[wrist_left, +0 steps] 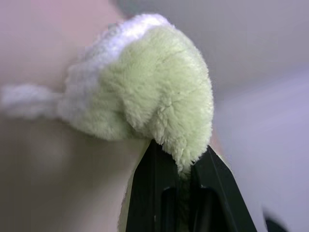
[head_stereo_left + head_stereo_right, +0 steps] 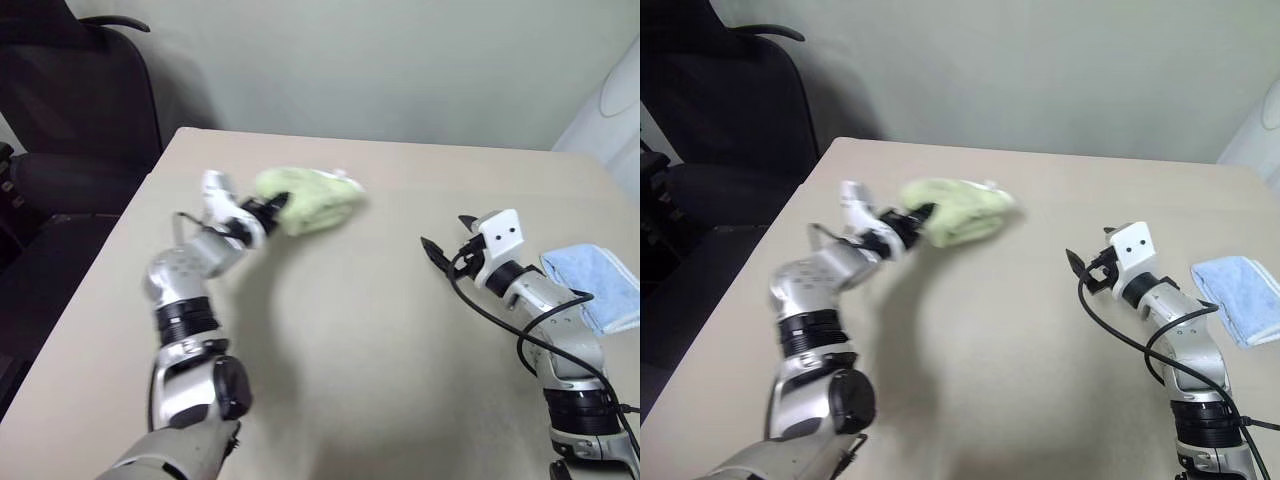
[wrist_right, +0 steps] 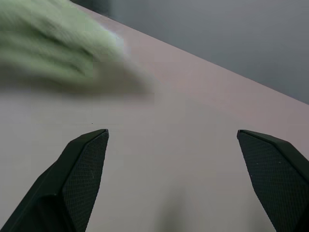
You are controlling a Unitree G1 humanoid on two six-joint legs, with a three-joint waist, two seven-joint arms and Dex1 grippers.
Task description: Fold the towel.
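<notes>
Head views: the left gripper (image 2: 272, 207) pinches the bunched towel (image 2: 310, 198) at upper centre of the table (image 2: 350, 330); the wad may never spread for folding.

Left wrist: only a tuft is clamped and could slip.

Right wrist: the right gripper (image 3: 173, 159) gapes wide, empty.

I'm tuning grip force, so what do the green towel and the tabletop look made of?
The bunched light green towel looks like soft terry cloth: fluffy pile, white fuzzy edging. The beige table looks like smooth matte laminate, possibly painted board: flat, even, without visible grain.
</notes>
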